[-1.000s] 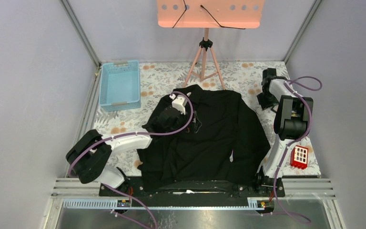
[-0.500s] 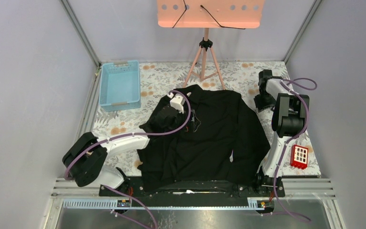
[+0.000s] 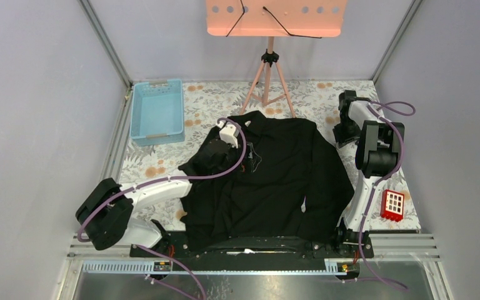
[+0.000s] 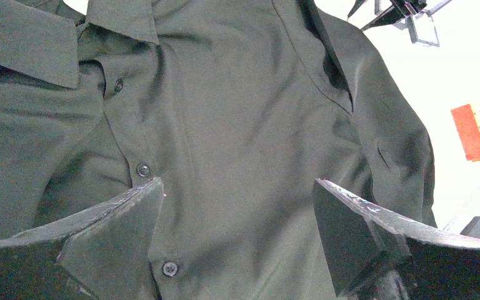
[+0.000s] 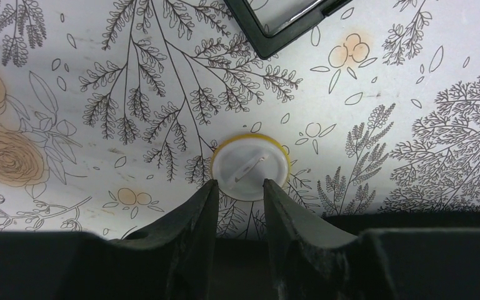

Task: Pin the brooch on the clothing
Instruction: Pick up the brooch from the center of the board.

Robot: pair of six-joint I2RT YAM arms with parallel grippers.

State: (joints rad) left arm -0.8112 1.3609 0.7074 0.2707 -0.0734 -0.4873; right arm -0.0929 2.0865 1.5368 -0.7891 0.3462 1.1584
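Observation:
The black collared shirt [image 3: 275, 181] lies spread on the floral table, button front up; it fills the left wrist view [image 4: 237, 106]. My left gripper [image 3: 215, 150] hovers over the shirt's left chest near the collar, jaws wide open and empty [image 4: 237, 187]. The brooch [image 5: 250, 167], a round white disc with a yellow rim and its pin side up, lies on the tablecloth at the far right, beside the shirt. My right gripper [image 3: 344, 131] points down just over it [image 5: 240, 184], jaws open only a narrow gap, tips at the brooch's near edge, not gripping it.
A light blue basket [image 3: 157, 112] stands at the back left. A pink tripod stand [image 3: 270, 75] stands behind the shirt. A red and white block [image 3: 392, 205] sits at the front right, also in the left wrist view [image 4: 475, 131]. A black-framed object [image 5: 281, 19] lies beyond the brooch.
My left arm has drawn back to the left, the gripper rising slightly over the shirt. My right gripper moved a little lower.

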